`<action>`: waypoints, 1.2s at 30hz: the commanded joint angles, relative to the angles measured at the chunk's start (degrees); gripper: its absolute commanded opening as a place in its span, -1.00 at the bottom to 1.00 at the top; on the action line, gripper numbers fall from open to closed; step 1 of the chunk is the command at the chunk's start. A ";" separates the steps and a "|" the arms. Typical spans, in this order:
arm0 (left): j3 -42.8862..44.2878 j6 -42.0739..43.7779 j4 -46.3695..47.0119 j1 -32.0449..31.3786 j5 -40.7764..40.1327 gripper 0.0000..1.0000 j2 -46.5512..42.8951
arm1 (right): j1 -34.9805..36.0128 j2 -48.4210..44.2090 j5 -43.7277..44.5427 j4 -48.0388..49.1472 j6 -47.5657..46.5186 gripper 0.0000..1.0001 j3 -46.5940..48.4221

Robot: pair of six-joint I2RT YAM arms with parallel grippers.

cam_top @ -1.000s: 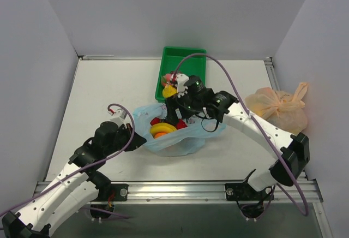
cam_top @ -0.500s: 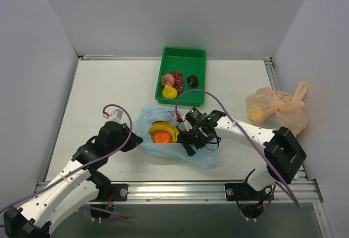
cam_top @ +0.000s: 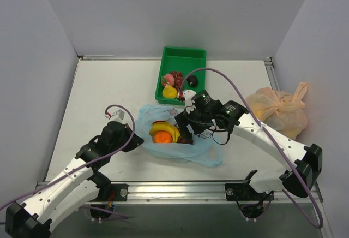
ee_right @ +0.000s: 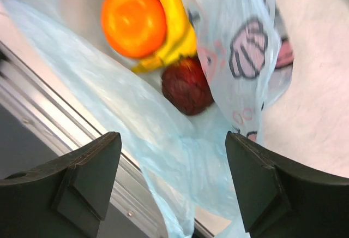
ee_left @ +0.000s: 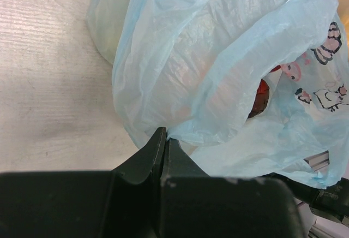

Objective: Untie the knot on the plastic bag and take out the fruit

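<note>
1. View from above: the thin, see-through light blue plastic bag with little cartoon pictures lies near the front of the white table. Its mouth is open. I see no knot, so I think the untying part is done. The round orange and the curved yellow banana lie inside the bag, so taking out the fruit is not yet done. The left gripper is at the bag's left edge. The right gripper hangs over the fruit and hides some of it. A green plastic tray sits behind the bag, and in it are a peach, a bunch of grapes, something yellow and a dark round fruit. A pale orange tied bag lies well apart on the right.

2. Left wrist view: the left gripper has its two fingers pressed together, pinching the edge of the plastic bag. The crinkly bag fills most of the view. A red fruit shows dimly through it, but I cannot tell its shape.

3. Right wrist view: the right gripper has its fingers spread wide with nothing between them. It is above the orange, the banana and a dark red apple. These three touch each other inside the plastic bag. The view is a bit blurry, and the bag's handles are cut off.
</note>
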 commanded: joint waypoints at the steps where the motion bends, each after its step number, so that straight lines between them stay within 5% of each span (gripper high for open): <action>1: 0.69 1.11 3.34 0.42 0.92 -1.00 -0.06 | 1.73 0.05 -1.45 -0.63 2.31 0.51 4.76; 13: -0.36 -1.34 3.16 0.25 0.83 -1.00 -0.94 | 10.60 17.01 -11.36 6.06 -4.70 -0.58 3.37; 19: -1.68 -4.16 3.34 0.33 -0.22 -1.00 -0.41 | 15.18 23.60 -17.27 3.95 -9.55 -0.79 5.03; 26: -2.39 -4.78 3.52 0.33 -0.49 -1.00 -0.85 | 15.27 21.43 -16.31 0.43 -10.70 -0.74 7.41; 33: -2.30 -4.69 3.87 0.33 -0.22 -1.00 -0.94 | 13.25 14.05 -4.73 0.52 -4.90 0.09 9.17; 36: -2.39 -4.60 4.22 0.33 -0.05 -1.00 -0.85 | 11.49 13.95 2.49 0.96 -2.44 0.12 7.86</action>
